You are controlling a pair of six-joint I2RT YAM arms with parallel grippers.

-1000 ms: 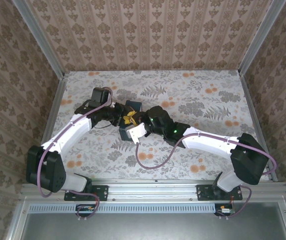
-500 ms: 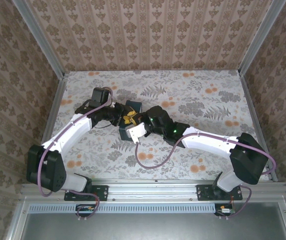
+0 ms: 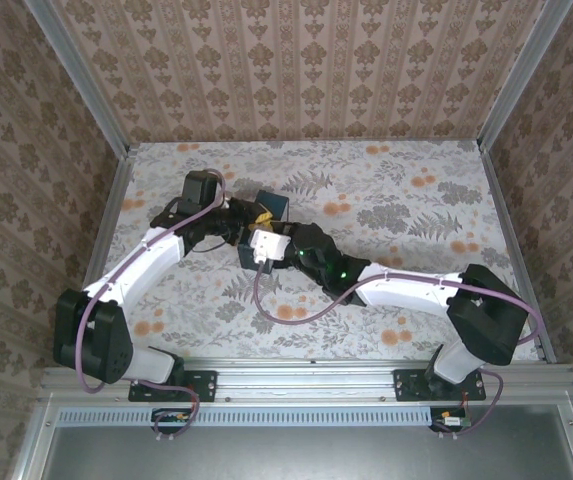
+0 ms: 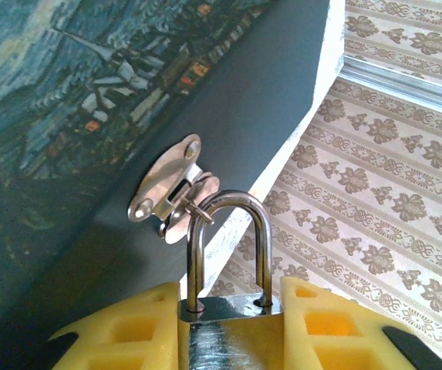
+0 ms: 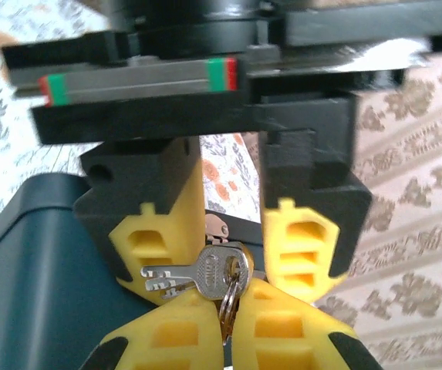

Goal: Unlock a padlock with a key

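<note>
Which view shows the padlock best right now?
Left wrist: the padlock close up, shackle at the box's hasp, body gripped in the left end effector. Top external makes it too small to tell; in right wrist the key sits in front.

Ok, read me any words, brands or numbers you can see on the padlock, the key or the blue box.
No readable text anywhere.
The key: any stamping on its head is too blurred to read.
The padlock: no marking shows on its body.
The blue box: a painted night scene on the lid, no lettering.
</note>
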